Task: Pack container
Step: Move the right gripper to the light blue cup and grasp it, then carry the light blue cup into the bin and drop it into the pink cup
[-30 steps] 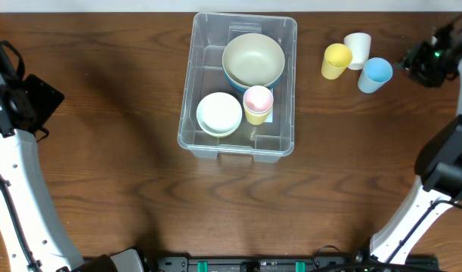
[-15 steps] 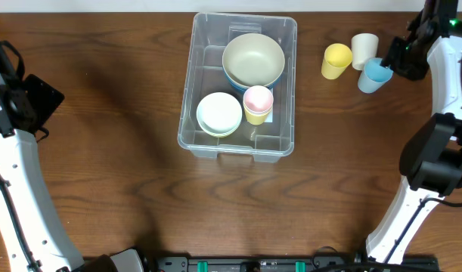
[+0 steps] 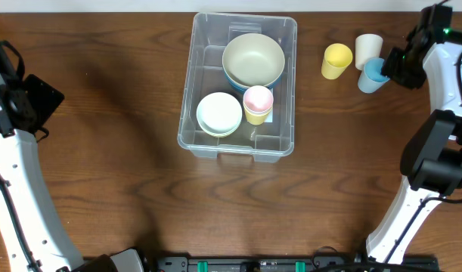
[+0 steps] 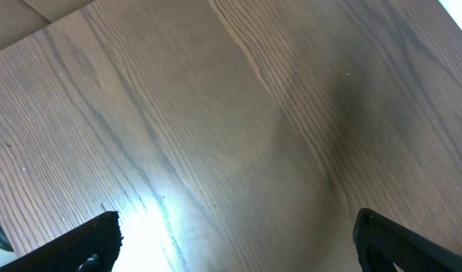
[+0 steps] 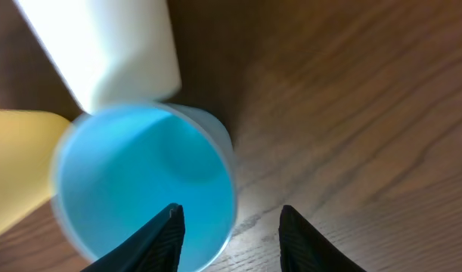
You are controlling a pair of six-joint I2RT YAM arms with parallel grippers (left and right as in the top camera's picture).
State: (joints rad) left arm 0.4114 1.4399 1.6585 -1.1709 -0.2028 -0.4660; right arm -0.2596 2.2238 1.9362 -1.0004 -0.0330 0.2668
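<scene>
Container (image 3: 187,106): table ctr, toward 12 o'clock; holds bowls (image 3: 253,60) and 2 stacked cups (image 3: 258,100).
Outside, at its 2 o'clock: yellow cup (image 3: 336,60), white cup (image 3: 368,50), blue cup (image 5: 140,181).
R gripper (image 5: 229,227): jaws apart, straddling blue cup's wall.
L gripper (image 4: 234,242): wide, nothing held.
Est. approx. two-thirds packed.

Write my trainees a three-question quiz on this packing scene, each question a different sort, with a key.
1. True or false: the blue cup lies inside the container.
2. Besides it, which cups stand on the table outside the container? A: yellow cup and white cup. B: a pink one only. C: none.
3. Fill in: the right gripper, straddling the blue cup's rim, is ____.
Key: 1 false; 2 A; 3 open.
</scene>
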